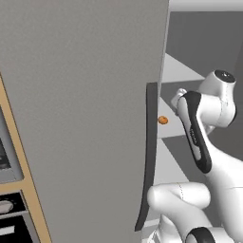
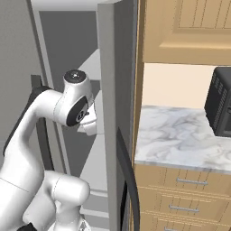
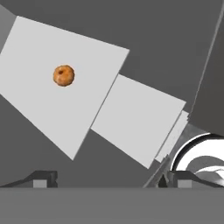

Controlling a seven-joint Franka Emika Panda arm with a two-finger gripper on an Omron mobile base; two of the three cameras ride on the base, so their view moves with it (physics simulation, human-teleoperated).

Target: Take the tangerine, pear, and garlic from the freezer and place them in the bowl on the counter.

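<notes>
A: At far left of the left base view, what stands in front?

B: The closed door next to the open freezer, a flat grey panel, with its long dark handle along the right edge.

A: And to the right of that edge?

B: The tangerine, lying alone on a pale shelf inside the freezer. The white arm reaches into the opening just beside it.

A: How does the claw stand?

B: In the hand view the claw is spread wide and grips nothing; its two dark fingertips rise at the bottom, well apart. The tangerine sits above and left of them, untouched.

A: What lies rightmost?

B: In the right base view, the marbled counter over tan drawers, with a dark appliance on it at the edge.
</notes>
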